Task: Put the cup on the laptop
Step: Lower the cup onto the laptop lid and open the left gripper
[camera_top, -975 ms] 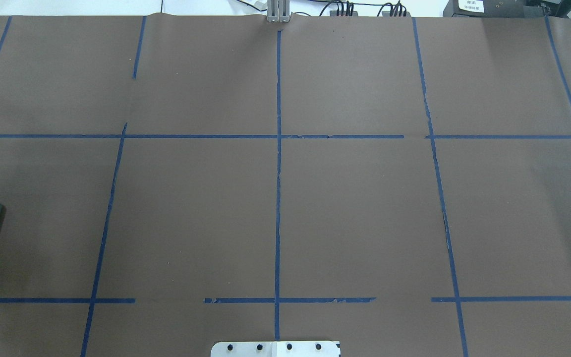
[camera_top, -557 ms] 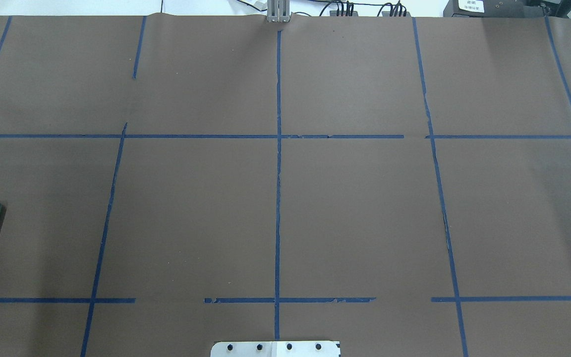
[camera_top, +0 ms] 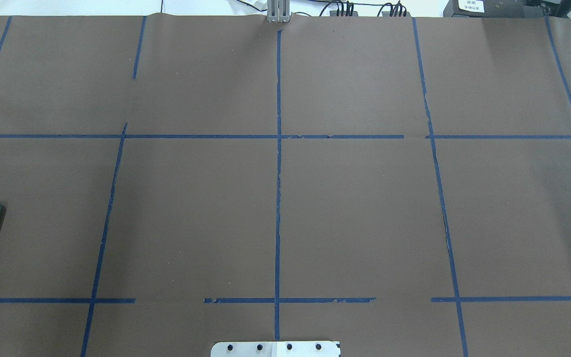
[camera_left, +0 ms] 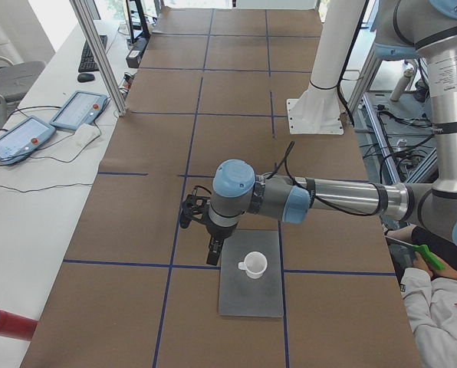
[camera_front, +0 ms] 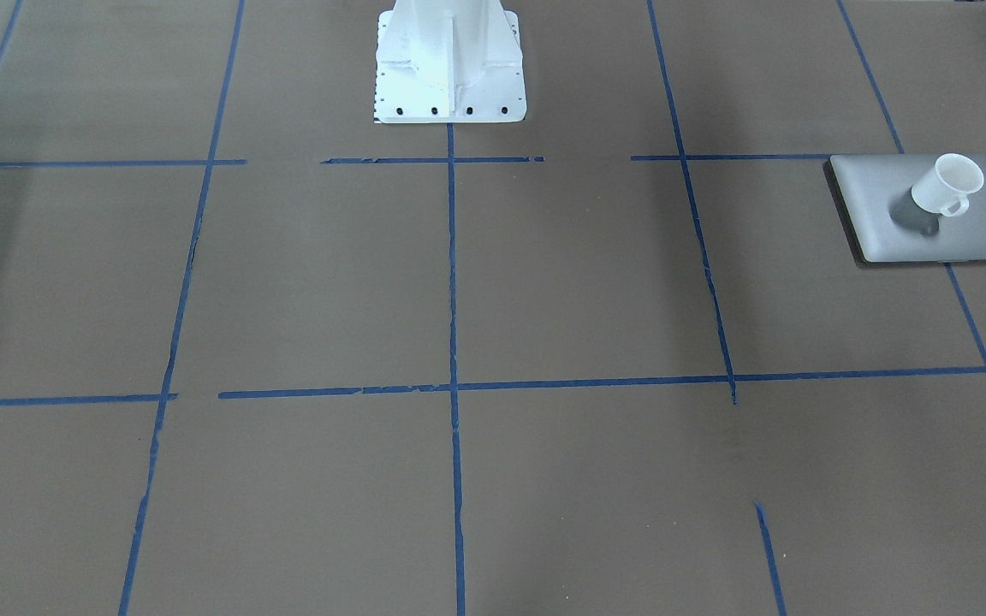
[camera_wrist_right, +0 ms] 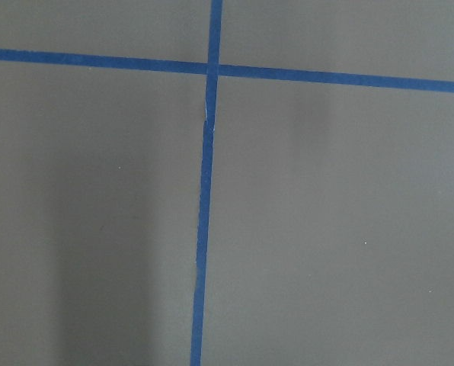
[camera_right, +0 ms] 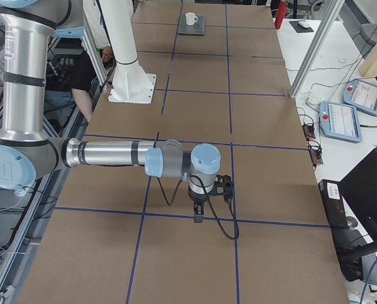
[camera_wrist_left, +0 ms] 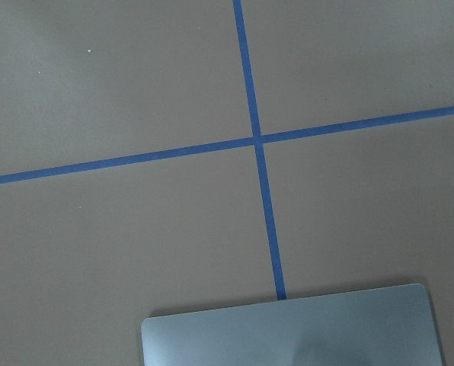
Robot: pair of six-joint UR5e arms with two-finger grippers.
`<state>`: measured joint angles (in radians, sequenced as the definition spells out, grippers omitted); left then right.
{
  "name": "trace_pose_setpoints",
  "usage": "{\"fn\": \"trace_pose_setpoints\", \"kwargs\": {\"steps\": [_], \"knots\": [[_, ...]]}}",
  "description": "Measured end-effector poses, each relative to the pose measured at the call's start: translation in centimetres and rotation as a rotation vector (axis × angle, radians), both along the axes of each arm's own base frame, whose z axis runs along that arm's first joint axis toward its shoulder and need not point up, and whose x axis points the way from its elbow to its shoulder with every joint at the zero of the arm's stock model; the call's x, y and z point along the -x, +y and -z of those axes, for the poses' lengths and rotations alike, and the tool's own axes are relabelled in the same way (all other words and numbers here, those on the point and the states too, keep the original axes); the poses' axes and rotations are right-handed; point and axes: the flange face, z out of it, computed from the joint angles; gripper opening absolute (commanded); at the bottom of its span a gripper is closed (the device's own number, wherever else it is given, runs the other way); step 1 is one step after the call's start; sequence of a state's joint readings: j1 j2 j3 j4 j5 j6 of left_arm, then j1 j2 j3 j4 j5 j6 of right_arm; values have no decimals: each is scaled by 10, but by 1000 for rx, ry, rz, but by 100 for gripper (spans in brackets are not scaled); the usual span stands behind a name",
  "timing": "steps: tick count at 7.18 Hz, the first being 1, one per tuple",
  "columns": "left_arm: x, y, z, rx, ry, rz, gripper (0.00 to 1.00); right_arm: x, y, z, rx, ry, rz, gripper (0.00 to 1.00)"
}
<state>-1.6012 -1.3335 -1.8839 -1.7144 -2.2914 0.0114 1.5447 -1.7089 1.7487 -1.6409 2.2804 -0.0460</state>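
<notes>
- The cup (camera_front: 947, 186) stands upright on the laptop (camera_front: 882, 218), beside the left gripper (camera_left: 212, 253) but free of its fingers.
- Fingers apart or together, I cannot tell. The same holds for the right gripper (camera_right: 198, 214), well apart from the cup.
- The laptop's corner was darker a second ago. The arm seems to be leaving, so the task looks done.
</notes>
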Motion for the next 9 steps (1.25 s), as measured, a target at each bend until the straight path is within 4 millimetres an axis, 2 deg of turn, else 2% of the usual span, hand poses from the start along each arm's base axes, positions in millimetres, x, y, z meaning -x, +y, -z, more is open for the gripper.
{"fn": "trace_pose_setpoints", "kwargs": {"steps": [5, 9], "knots": [[-3, 3, 3, 62, 42, -10, 100, 0, 0, 0, 0, -1, 0, 100], [-5, 17, -7, 90, 49, -15, 100, 0, 0, 0, 0, -1, 0, 100]]}}
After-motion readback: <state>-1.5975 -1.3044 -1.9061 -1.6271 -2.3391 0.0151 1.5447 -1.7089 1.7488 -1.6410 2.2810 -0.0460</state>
